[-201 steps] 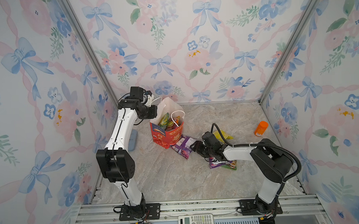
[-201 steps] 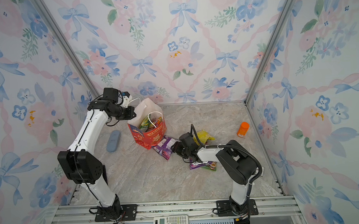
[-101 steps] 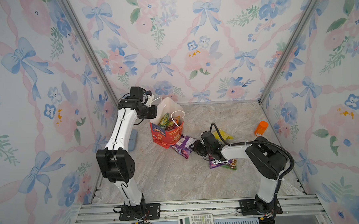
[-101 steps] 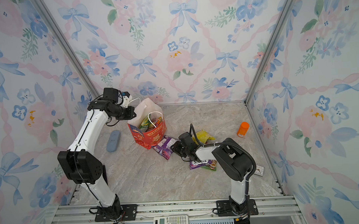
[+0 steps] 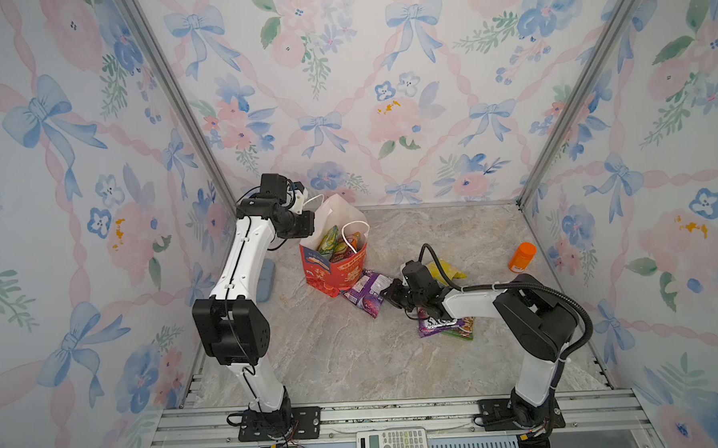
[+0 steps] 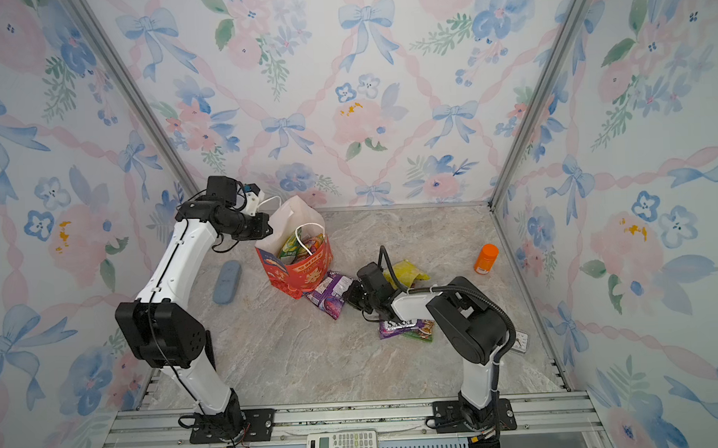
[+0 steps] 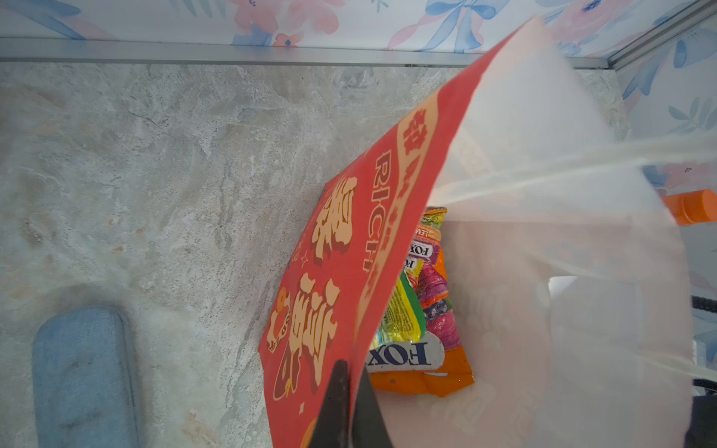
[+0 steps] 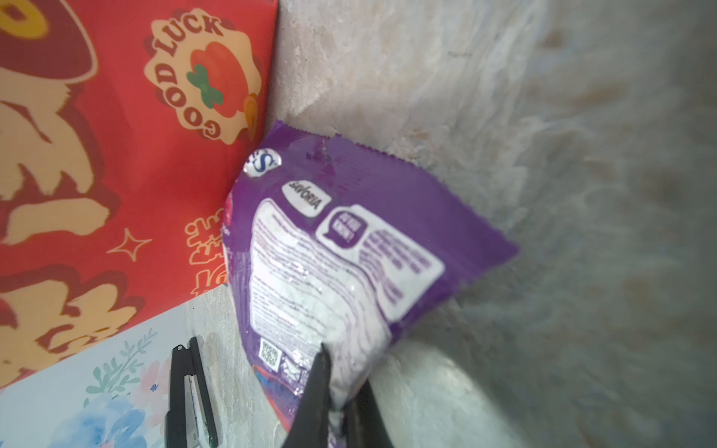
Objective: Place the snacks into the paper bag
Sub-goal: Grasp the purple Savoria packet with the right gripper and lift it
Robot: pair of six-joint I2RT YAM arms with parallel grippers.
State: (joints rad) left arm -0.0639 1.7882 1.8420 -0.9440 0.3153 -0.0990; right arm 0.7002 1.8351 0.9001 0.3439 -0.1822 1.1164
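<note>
Closing down over the last second, your right fingers are now pinching the near edge of the purple packet, where a moment ago they were standing apart around it. The wrist is staying almost where it was, and only the elbow is swinging in a little. The packet's far corner is resting against the foot of the paper bag. The rest of it looks to be lying on the counter, so you are gripping it but probably not yet lifting it.

Your left fingers are clamped together on the bag's red side wall at its rim. They are keeping the mouth pulled open, and the pale inside is showing. Several snacks are already sitting inside.

That closure is moving you from reaching to carrying. Your next job is likely raising the packet clear of the rim and bringing it over the opening. You are holding only a thin edge, so the crinkly packet may be hanging and swinging as it rises. It is also starting tight against the bag, and dragging it sideways risks nudging the bag.

A yellow packet is waiting just behind your right wrist. A purple and a green packet are lying under that forearm.
</note>
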